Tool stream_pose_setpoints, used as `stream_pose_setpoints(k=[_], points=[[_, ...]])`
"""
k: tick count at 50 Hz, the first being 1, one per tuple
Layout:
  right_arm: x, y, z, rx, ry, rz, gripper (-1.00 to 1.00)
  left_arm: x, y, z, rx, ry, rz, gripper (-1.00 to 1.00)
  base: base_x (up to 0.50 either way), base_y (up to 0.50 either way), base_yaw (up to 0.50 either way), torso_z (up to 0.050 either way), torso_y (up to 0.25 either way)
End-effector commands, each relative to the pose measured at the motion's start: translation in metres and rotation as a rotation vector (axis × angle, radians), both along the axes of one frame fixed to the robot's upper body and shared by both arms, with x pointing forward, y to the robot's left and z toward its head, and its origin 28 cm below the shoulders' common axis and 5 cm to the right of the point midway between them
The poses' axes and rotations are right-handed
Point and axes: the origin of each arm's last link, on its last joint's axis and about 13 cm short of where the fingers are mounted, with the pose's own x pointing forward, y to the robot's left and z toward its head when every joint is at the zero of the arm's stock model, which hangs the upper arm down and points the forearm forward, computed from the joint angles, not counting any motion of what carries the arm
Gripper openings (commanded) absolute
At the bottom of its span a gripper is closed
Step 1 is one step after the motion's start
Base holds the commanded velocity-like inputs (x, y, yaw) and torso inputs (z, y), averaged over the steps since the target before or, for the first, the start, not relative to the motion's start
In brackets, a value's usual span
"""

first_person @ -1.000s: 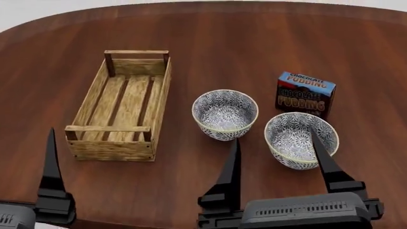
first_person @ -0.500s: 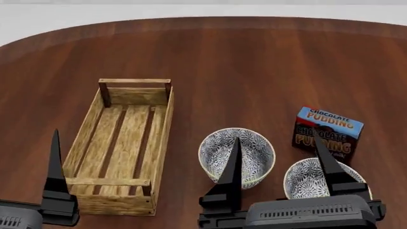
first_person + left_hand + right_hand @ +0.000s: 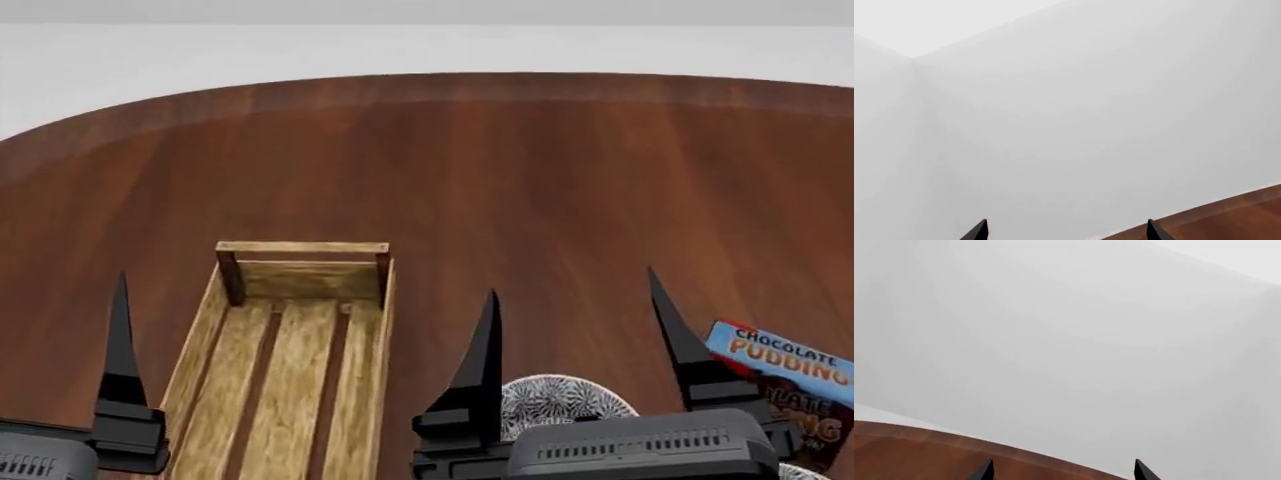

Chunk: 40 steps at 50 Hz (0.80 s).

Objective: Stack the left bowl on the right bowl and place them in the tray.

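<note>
Nearest in the head view are the two grippers, low at the near edge of the table (image 3: 534,170). The right gripper (image 3: 571,345) has its two black fingers standing well apart, so it is released and grasps nothing. Of the left gripper (image 3: 120,370) only one finger shows in the head view, but the left wrist view shows two finger tips wide apart with nothing between them, so this gripper (image 3: 1064,231) is released too. The right wrist view shows the same for the right gripper (image 3: 1061,471): two tips, spread, and only the table edge and a pale wall behind them. Between the fingers of the right gripper, partly hidden by its body, lies one patterned bowl (image 3: 561,398); only its far rim is seen. A small piece of a second bowl (image 3: 801,472) appears at the outer side of the right gripper, at the corner of the picture. Just beyond this second bowl stands one chocolate pudding box (image 3: 787,375), beside the right finger. Between the two grippers, closer to the left one, lies one tray (image 3: 287,350), a long light-wood crate with slats, running away from the robot with its top bar at the far end. No bowl is seen in it. Beyond the tray the brown table goes on to its curved far edge.
</note>
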Motion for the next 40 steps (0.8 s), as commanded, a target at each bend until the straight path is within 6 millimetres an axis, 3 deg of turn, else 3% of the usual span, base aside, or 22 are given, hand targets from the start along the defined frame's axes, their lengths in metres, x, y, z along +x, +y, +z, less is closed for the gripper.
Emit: stream_pose_setpoints(k=[1, 14, 21, 22, 25, 40], points=[[0.000, 0.000, -0.001, 0.015, -0.003, 0.007, 1.00, -0.001, 0.000, 0.001, -0.004, -0.009, -0.005, 1.00, 0.50, 0.16, 0.00, 0.000, 0.000], [0.000, 0.000, -0.001, 0.037, -0.004, 0.012, 1.00, -0.002, 0.002, 0.003, -0.018, 0.006, 0.014, 1.00, 0.49, 0.13, 0.00, 0.000, 0.001], [0.000, 0.000, -0.002, 0.037, -0.005, 0.009, 1.00, -0.007, 0.005, 0.001, -0.056, -0.005, -0.029, 1.00, -0.01, 0.00, 0.00, 0.000, 0.002], [0.000, 0.000, -0.002, 0.039, -0.006, 0.012, 1.00, -0.007, 0.006, -0.001, -0.083, 0.066, -0.070, 1.00, 0.00, 0.00, 0.00, 0.000, 0.000], [-0.001, 0.000, -0.001, 0.042, -0.012, 0.015, 1.00, -0.010, 0.007, 0.000, -0.105, 0.014, -0.066, 1.00, 0.00, 0.00, 0.00, 0.000, 0.000], [-0.002, 0.000, -0.001, 0.042, -0.013, 0.022, 1.00, -0.012, 0.011, -0.006, -0.042, 0.019, -0.062, 1.00, 0.00, 0.00, 0.00, 0.000, -0.048]])
